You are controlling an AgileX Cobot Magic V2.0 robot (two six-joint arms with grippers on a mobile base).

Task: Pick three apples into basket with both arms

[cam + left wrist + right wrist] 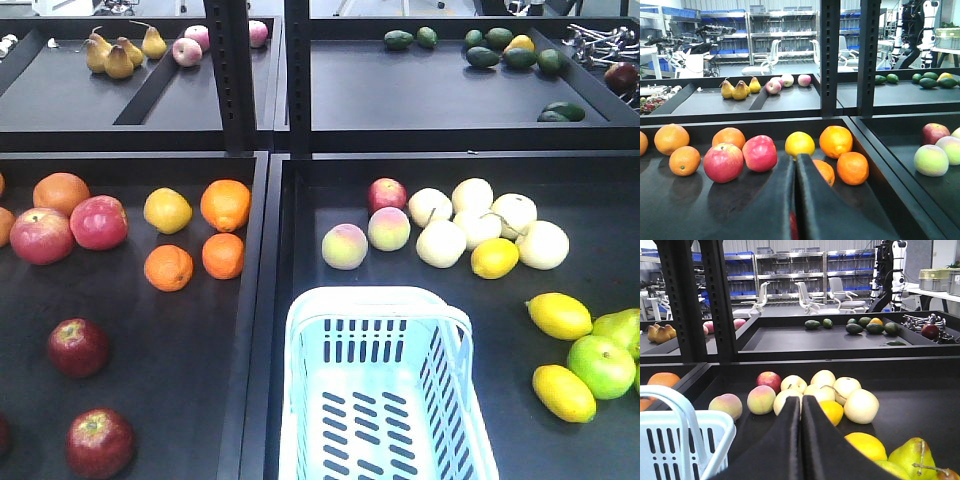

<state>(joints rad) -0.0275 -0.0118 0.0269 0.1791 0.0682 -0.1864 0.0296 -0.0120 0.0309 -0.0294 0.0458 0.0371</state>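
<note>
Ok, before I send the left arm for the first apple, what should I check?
1. Pale blue-white slotted plastic basket upright and empty: ok.
2. Dark red round apples on the black left tray, two in plain view and apart from each other: ok.
3. Third dark red apple, only a sliver at the front view's left edge: cannot tell.
4. Left hand open for a grasp: fingers shut together, not ok.
5. Right hand open: also shut, not ok.
6. Brighter pinkish-red apples apart from the targets, farther back: ok.
</note>
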